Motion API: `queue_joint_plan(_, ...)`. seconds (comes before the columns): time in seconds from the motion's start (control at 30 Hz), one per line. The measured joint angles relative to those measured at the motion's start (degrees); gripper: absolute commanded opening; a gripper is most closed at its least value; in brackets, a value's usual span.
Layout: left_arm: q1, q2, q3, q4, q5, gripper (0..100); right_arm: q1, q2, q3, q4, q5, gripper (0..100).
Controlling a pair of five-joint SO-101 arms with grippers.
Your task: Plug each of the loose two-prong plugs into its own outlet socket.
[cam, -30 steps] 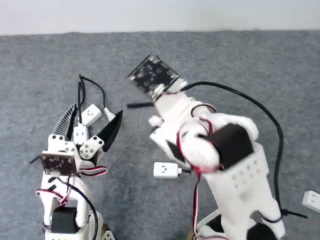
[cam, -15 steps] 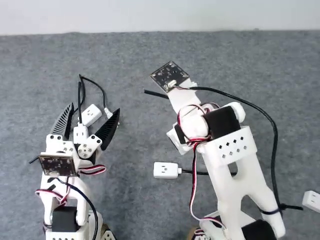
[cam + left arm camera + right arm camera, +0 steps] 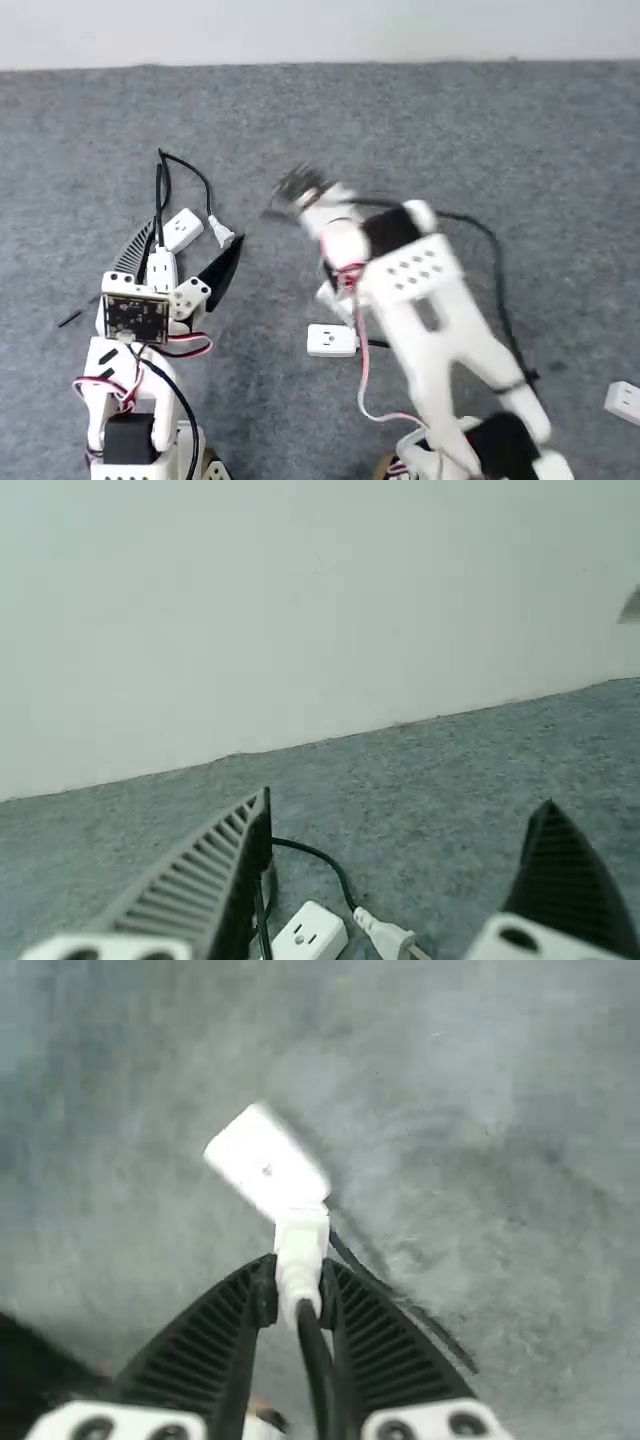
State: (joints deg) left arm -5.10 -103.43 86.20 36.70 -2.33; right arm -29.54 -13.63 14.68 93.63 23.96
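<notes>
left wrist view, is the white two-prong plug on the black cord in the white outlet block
No, the white two-prong plug lies loose beside the white outlet block on the grey carpet.

Right arm [image 3: 420, 290] blurred in high view; outlet socket [image 3: 625, 402] at the table's right side cut off by the frame; plug [image 3: 300, 1245] in right gripper [image 3: 297, 1270] and white socket [image 3: 265, 1160] touching it blurred, prongs hidden.

The table [image 3: 520, 140] is showing speckled grey. The left end effector [image 3: 405, 810] and right end effector [image 3: 298, 1275] are showing black ribbed fingers [image 3: 390, 1350] on white bodies. The plug [image 3: 300, 1245] and outlet socket [image 3: 265, 1160] are showing white, and the cord [image 3: 315, 1360] is showing black.
</notes>
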Motion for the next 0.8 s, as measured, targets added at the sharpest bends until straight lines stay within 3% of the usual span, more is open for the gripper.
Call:
queue_joint_plan(0.2,-0.8,0.0,0.0,0.0,0.0,37,5.7,7.0,-3.2,-0.2,20.6,0.8)
queue_joint_plan(0.4,0.2,0.0,3.8,-2.5,-1.1,37,4.9,9.7,-5.2,2.5,36.0,0.9)
queue_joint_plan(0.53,1.3,0.0,5.5,-4.7,-2.7,37,0.7,11.7,-5.2,1.1,39.5,0.9)
queue_joint_plan(0.8,1.1,0.0,6.5,-5.0,-3.4,37,-1.8,17.8,-5.3,-5.2,38.3,0.9)
